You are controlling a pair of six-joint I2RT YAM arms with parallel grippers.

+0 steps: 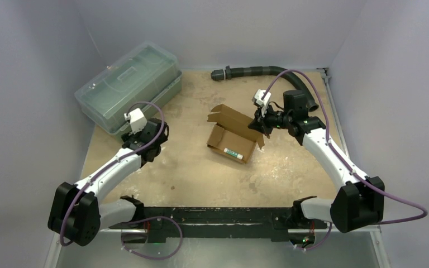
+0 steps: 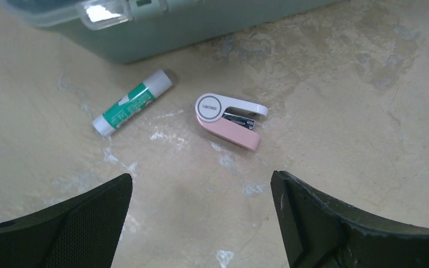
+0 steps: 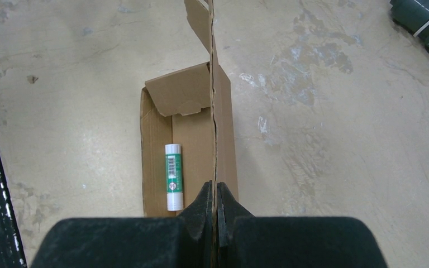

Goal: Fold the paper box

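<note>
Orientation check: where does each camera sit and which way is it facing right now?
Top external: above and behind the bases, looking down on the table; left arm and right arm show.
Left wrist: low, facing the plastic bin, a loose glue stick and a stapler; the open left claw frames the bottom.
Right wrist: looks along the paper box panel pinched in the shut right claw; a second glue stick lies inside.
Shared: top and right wrist both show the paper box and its glue stick.
</note>
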